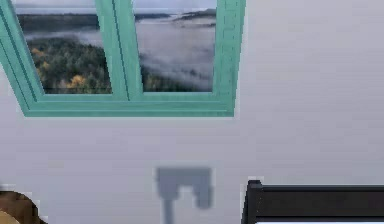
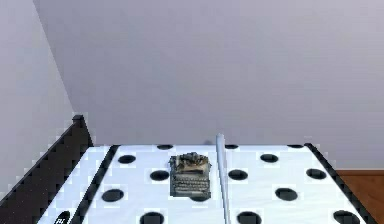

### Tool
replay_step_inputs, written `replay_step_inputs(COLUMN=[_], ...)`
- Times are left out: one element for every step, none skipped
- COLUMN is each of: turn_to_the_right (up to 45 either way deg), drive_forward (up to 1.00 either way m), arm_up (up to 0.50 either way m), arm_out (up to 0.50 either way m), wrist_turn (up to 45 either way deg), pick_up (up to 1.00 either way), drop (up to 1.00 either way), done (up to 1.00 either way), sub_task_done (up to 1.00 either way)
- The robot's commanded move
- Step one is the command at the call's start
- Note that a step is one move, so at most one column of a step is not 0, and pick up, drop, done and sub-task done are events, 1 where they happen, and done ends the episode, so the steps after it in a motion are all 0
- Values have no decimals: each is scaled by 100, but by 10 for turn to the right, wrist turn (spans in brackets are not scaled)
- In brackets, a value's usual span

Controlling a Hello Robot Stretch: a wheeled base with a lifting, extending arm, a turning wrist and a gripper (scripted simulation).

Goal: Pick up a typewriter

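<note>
In the arm side view a white bed with black dots lies nearest. The typewriter sits on it just below centre, toward 6 o'clock. A pale rod stands just beside the typewriter at its 3 o'clock, and a dark frame edges the bed at 8 o'clock. Beyond is a grey wall. In the forward view a dark rail lies at 5 o'clock and a brown lump at 7 — farther off, a teal window at 11. The gripper's state cannot be told.
</note>
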Motion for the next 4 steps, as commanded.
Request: replay_step_inputs(turn_to_the_right=[0,0,0,0], drive_forward=[0,0,0,0], arm_up=[50,2,0,0], arm_out=[0,0,44,0], wrist_turn=[0,0,0,450], pick_up=[0,0,0,0], drop=[0,0,0,0], done=[0,0,0,0], sub_task_done=[0,0,0,0])
